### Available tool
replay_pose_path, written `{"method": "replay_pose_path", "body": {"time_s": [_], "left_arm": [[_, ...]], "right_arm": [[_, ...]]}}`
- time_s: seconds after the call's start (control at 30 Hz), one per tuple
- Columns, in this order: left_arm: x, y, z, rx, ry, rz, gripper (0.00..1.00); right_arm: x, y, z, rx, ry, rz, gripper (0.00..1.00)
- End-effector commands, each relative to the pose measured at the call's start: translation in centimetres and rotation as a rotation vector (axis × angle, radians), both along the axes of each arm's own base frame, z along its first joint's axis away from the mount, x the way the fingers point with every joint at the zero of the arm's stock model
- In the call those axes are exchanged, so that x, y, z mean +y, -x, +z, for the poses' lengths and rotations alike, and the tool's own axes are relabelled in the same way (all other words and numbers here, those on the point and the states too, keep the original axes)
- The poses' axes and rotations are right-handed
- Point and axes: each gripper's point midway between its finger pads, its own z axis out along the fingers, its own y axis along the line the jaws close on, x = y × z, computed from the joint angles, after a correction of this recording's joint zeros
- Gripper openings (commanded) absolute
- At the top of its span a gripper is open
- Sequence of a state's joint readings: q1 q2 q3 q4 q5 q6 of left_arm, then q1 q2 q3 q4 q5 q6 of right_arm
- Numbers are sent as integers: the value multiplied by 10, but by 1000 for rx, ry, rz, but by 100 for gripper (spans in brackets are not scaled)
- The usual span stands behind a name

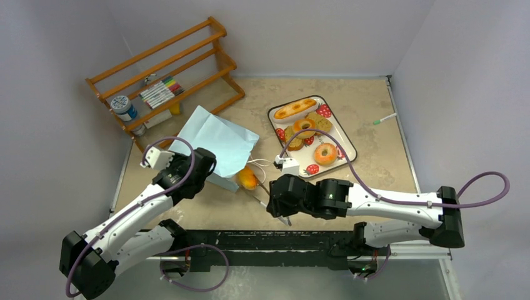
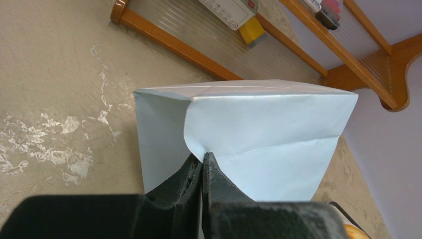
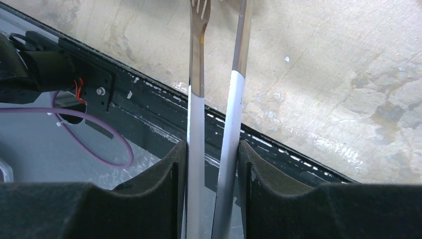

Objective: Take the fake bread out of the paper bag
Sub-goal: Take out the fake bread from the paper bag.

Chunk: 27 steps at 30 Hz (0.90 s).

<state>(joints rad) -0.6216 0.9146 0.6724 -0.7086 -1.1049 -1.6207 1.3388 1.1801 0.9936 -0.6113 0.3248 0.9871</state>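
Note:
The pale-blue paper bag (image 1: 215,140) lies on its side with its mouth toward the tray. My left gripper (image 1: 201,167) is shut on a fold of its paper, as the left wrist view shows (image 2: 203,157); the bag (image 2: 268,129) fills the middle of that view. An orange oval roll (image 1: 248,179) lies at the bag's mouth. The golden loaf (image 1: 295,108), two ring bagels (image 1: 304,127) (image 1: 325,153) and toast slices (image 1: 294,140) lie on the strawberry-print tray (image 1: 339,133). My right gripper (image 3: 213,149) is shut on the metal tongs (image 3: 197,74), whose tips point toward the roll.
A wooden rack (image 1: 165,69) with markers (image 1: 159,92) and a blue-lidded jar (image 1: 124,107) stands at the back left, just behind the bag. A green-tipped pen (image 1: 385,118) lies at the right. The table's black front rail (image 3: 149,94) runs under the tongs.

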Motion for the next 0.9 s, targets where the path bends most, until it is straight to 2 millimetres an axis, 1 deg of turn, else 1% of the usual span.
{"method": "replay_pose_path", "body": {"time_s": [0.0, 0.37, 0.57, 0.73, 0.87], "left_arm": [[5, -6, 20, -61, 6, 42, 0], [7, -2, 9, -15, -22, 41, 0], [11, -3, 4, -3, -27, 64, 0], [17, -4, 3, -10, -6, 116, 0], [24, -6, 6, -22, 8, 155, 0]], "right_arm": [[-2, -12, 40, -65, -76, -55, 0], [-18, -18, 68, -99, -102, -113, 0], [-29, -13, 69, -66, -89, -133, 0], [-48, -9, 68, -43, -77, -168, 0], [-64, -8, 71, -37, -68, -212, 0]]}}
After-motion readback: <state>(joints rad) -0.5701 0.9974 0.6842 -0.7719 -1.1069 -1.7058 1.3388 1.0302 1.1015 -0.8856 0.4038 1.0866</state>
